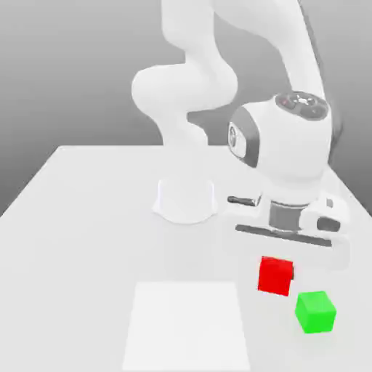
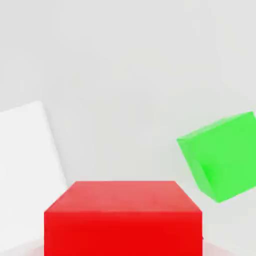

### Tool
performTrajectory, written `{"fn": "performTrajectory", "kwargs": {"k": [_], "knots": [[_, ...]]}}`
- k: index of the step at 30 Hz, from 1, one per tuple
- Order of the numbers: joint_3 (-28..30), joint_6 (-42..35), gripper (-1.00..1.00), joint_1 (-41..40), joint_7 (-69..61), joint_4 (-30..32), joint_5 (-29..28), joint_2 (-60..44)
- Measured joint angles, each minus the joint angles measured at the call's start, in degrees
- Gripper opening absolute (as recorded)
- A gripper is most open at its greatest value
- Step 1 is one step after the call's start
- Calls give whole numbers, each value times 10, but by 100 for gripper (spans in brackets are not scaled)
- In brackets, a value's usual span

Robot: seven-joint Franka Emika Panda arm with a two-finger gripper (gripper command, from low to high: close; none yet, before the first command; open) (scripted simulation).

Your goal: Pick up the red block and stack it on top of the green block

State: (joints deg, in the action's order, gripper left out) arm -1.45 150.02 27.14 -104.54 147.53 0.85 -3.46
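Step in hand, as I judge it: transport. You have the red block (image 1: 275, 276) gripped in the end effector (image 1: 276, 265), which is closed on it below the hand. In the hand view the same block sits close to the camera, one face squared to it. The green block (image 1: 315, 312) rests on the table (image 1: 94, 269), turned at an angle, nearer the camera and further to the exterior view's right. A pale flat panel (image 1: 187, 327) lies to the exterior view's left of both blocks (not named in the task, so treat it as scenery).

Stacking not yet done: the red block is not over the green one. The red block appears raised from the table, though I cannot tell by how much. Estimate: pick complete, placement outstanding.

Next move: carry the red block across toward the green one, keeping its underside above the green top face. Consider turning the wrist to match the green block's angle (optional, but a squarer seat should be steadier). Centre first, then lower straight down, and release only once the faces meet. Risk to note: travelling too low could knock the green block aside; an off-centre release could tip the red one.
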Motion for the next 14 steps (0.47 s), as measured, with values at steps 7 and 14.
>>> {"fn": "performTrajectory", "kwargs": {"k": [7,14], "knots": [[-6,54,-100,15,-25,-16,-12,-56],[-2,95,100,18,-20,-18,-19,-103]]}}
